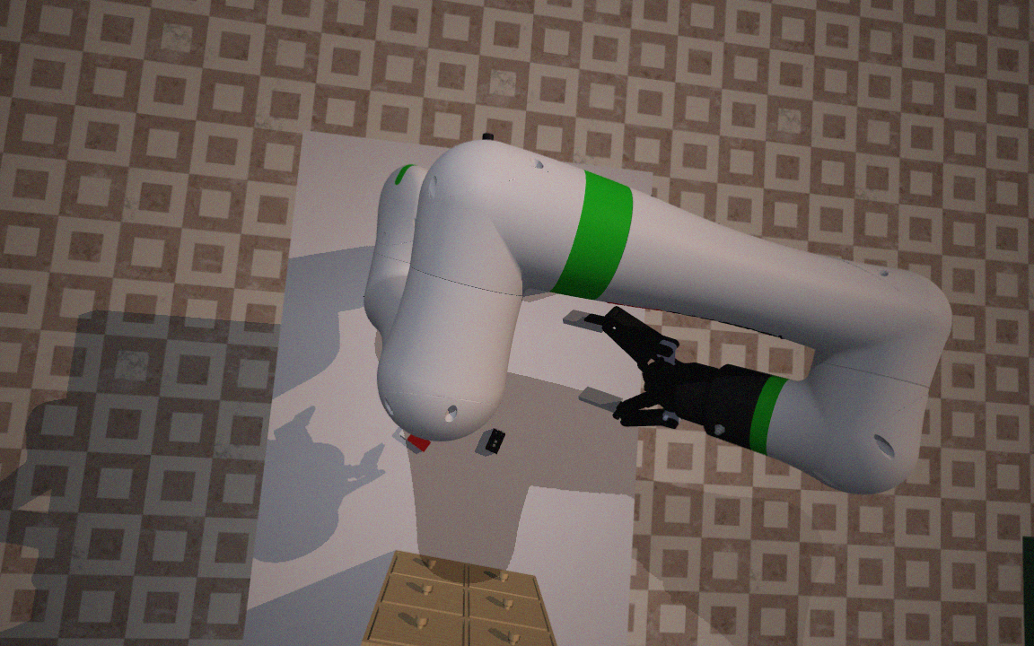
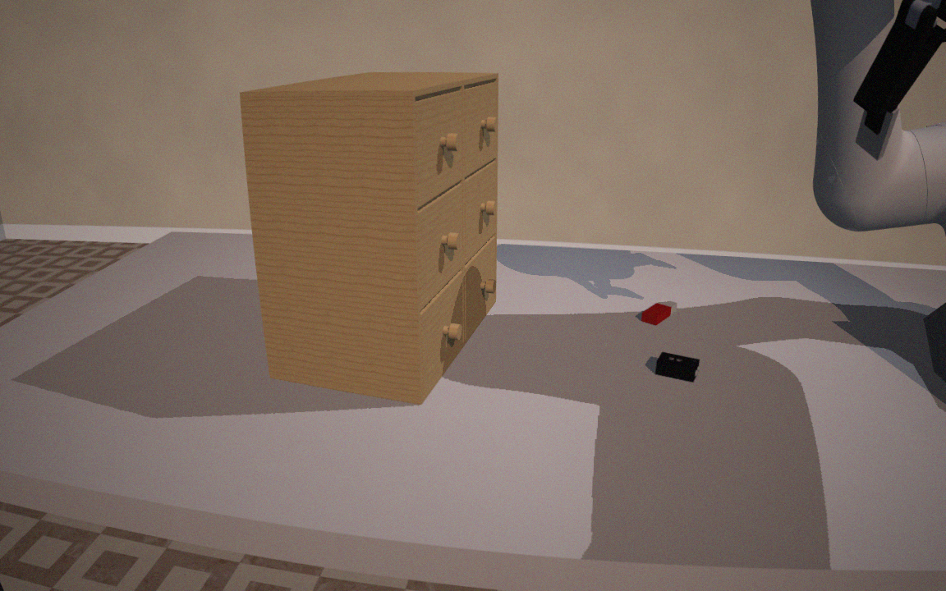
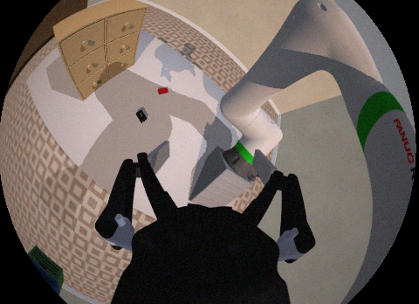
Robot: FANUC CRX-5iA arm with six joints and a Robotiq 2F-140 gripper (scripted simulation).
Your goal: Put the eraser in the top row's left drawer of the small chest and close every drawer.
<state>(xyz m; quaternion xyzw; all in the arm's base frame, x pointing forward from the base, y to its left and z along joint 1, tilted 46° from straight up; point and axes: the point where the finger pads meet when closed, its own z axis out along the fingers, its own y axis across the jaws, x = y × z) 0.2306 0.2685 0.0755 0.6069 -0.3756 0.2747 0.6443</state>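
Top view: no writing is being shown on any object here. The white arm (image 1: 665, 248), ringed by green bands, is being held folded high above the table (image 1: 328, 208), its forearm doubling back from the right so that the gripper (image 1: 591, 357) is pointing leftward over the table's right part. The jaws are being held fully spread, with nothing between them. The eraser (image 1: 419, 441), a small red block, is being partly hidden under the rounded elbow joint; only its end is being seen, so its long axis cannot be told from here. A small black block (image 1: 494, 441) is lying just beside it to the right, apart from it. The chest (image 1: 464, 602) is being cut off by the lower edge, its drawer fronts and knobs being seen.

Exterior view: the chest (image 2: 337, 235) is being shown upright on the table (image 2: 314, 470), two drawers wide and three rows high, all fronts appearing pushed in. The eraser (image 2: 656, 313) is lying flat on the table, well apart from the chest's front, its long axis appearing to run up and to the right in the picture, though it is small. The black block (image 2: 676, 365) is lying nearer the camera. The gripper is being seen only in part at the top right corner, raised well above the table.

Wrist view: red lettering reading "FANUC" is being shown along the arm (image 3: 401, 141) beside its green band. The open fingers are being spread wide. The eraser (image 3: 163, 91) is lying far below, between the chest (image 3: 99, 48) and the arm's base.
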